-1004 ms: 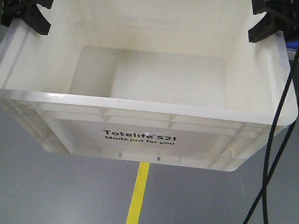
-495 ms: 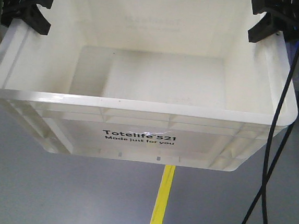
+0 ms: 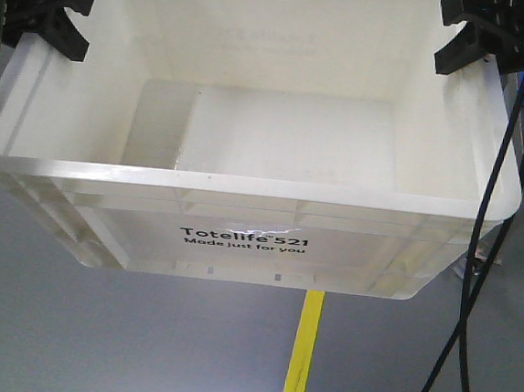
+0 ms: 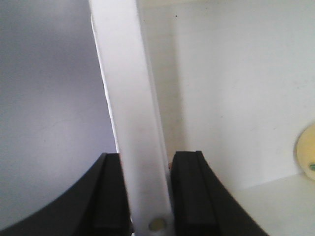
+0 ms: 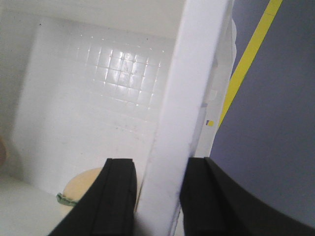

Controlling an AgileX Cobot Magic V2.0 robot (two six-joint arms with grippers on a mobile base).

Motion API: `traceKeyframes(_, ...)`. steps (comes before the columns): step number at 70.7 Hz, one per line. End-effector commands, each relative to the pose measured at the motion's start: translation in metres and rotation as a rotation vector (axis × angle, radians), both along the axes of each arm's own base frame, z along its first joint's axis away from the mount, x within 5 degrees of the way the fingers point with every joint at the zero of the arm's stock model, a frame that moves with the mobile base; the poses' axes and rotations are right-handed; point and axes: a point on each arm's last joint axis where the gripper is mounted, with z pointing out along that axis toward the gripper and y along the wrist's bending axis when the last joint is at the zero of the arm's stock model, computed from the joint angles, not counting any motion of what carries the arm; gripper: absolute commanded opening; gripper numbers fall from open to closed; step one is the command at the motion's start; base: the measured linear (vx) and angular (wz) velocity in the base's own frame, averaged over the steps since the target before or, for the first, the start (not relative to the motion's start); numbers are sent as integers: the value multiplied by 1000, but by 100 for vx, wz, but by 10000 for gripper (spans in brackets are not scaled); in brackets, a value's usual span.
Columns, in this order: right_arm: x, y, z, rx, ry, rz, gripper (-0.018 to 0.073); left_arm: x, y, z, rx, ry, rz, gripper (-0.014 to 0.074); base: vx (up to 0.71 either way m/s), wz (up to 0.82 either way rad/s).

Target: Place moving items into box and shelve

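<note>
The box (image 3: 240,240), with the yellow-orange toy (image 5: 83,184) inside, is held above the floor (image 3: 93,346) by the left end effector (image 4: 147,191) and the right end effector (image 5: 158,196), each clamped on a side wall, so carrying seems underway and a level set-down on a shelf is needed next.

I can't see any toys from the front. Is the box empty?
Not empty. The right wrist view shows the yellow toy lying inside the box, and the left wrist view catches its edge. In the front view it is hidden.
</note>
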Motion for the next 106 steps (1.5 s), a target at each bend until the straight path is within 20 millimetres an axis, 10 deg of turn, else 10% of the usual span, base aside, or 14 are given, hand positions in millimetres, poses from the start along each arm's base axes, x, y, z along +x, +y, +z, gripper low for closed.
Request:
traceKeyframes(1,-16,12,35,168,-143,43,-11,-14,-13,37,-169,-165,-36,-17,51,-14)
traceKeyframes(106,-16,12,35,169,-142,44,-11,-14,-13,37,-169,-166,-35,-17,53,-11)
